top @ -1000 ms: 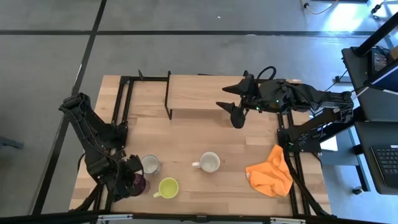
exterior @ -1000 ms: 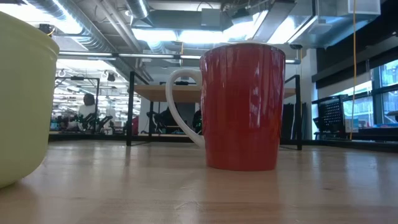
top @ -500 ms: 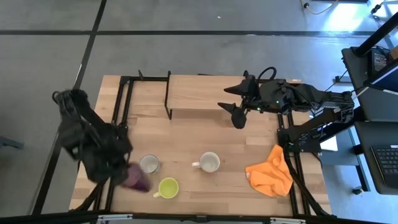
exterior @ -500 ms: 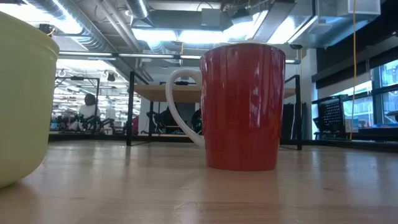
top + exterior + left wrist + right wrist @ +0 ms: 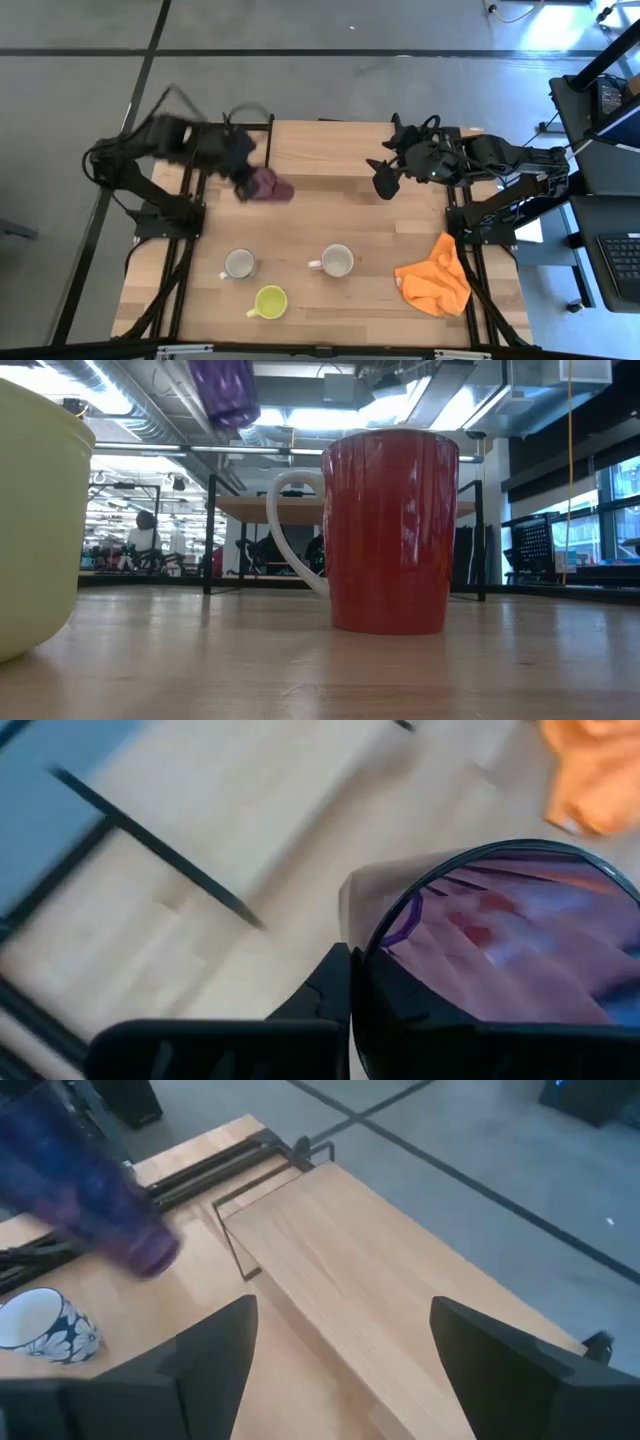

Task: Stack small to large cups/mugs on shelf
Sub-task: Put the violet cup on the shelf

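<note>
The left end effector (image 5: 243,176) was up in the air near the left end of the shelf (image 5: 330,150), closed tight on the purple tumbler (image 5: 270,186), which lay tilted on its side in the grip, its body blurred. In the left wrist view the tumbler's dark rim and purple inside showed to the right of the closed fingertips.

Below, toward the near edge of the surface (image 5: 400,230), the patterned mug (image 5: 238,264) stood at the left, the yellow-green mug (image 5: 270,301) just beside it and nearer the edge, and the red mug (image 5: 337,261) further right, its handle pointing left. All three were upright and apart from each other.

The right end effector (image 5: 388,175) hovered over the right end of the shelf with its fingers spread wide and nothing between them. It probably hung clear of the board, though the overhead view does not settle that.

An orange cloth (image 5: 435,276) lay crumpled near the right edge of the surface.
</note>
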`<state>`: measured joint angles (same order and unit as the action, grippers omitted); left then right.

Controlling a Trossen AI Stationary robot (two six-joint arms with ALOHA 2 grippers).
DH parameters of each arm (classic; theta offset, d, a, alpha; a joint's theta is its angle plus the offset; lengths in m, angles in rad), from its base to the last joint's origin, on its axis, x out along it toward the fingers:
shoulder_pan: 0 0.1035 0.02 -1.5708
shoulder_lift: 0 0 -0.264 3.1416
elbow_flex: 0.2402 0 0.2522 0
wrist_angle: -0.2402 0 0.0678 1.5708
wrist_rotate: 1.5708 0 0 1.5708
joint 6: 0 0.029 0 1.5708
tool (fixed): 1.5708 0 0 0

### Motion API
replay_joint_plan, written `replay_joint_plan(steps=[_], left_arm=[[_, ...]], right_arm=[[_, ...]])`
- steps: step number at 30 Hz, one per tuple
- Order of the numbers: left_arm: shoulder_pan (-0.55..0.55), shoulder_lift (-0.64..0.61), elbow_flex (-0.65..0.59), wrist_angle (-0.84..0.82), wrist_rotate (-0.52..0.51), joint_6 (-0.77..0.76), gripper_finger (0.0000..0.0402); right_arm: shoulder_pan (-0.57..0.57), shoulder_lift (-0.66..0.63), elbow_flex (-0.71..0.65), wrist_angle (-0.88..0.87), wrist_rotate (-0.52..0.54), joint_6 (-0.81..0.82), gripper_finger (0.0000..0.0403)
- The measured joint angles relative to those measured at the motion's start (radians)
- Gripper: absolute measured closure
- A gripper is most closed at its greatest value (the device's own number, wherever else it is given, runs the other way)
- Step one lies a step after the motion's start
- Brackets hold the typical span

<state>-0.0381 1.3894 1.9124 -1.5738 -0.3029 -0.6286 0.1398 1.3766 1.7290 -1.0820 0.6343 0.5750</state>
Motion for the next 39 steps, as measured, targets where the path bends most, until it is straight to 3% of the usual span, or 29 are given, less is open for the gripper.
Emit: replay_joint_plan(steps=[8, 11, 17, 24, 29, 39], left_arm=[[0.355, 0.189, 0.254, 0.005, 0.119, 0.340, 0.0401], [0.440, 0.278, 0.317, 0.004, 0.206, 0.412, 0.0401], [0.548, 0.391, 0.330, 0.003, 0.268, 0.512, 0.0401], [0.643, 0.423, 0.330, 0.003, 0.271, 0.571, 0.0401], [0.670, 0.423, 0.330, 0.003, 0.358, 0.561, 0.0401], [0.667, 0.423, 0.326, 0.003, 0.302, 0.563, 0.0401]], right_arm=[[-0.001, 0.004, 0.000, -0.008, 0.004, 0.078, 0.0104], [0.000, 0.008, 0.000, -0.012, 0.004, 0.105, 0.0104], [0.000, 0.010, 0.000, -0.063, 0.014, 0.216, 0.0104], [0.000, 0.010, 0.000, -0.125, 0.054, 0.335, 0.0104], [0.000, 0.020, 0.000, -0.130, 0.054, 0.338, 0.0104], [0.000, 0.041, 0.000, -0.129, 0.078, 0.338, 0.0104]])
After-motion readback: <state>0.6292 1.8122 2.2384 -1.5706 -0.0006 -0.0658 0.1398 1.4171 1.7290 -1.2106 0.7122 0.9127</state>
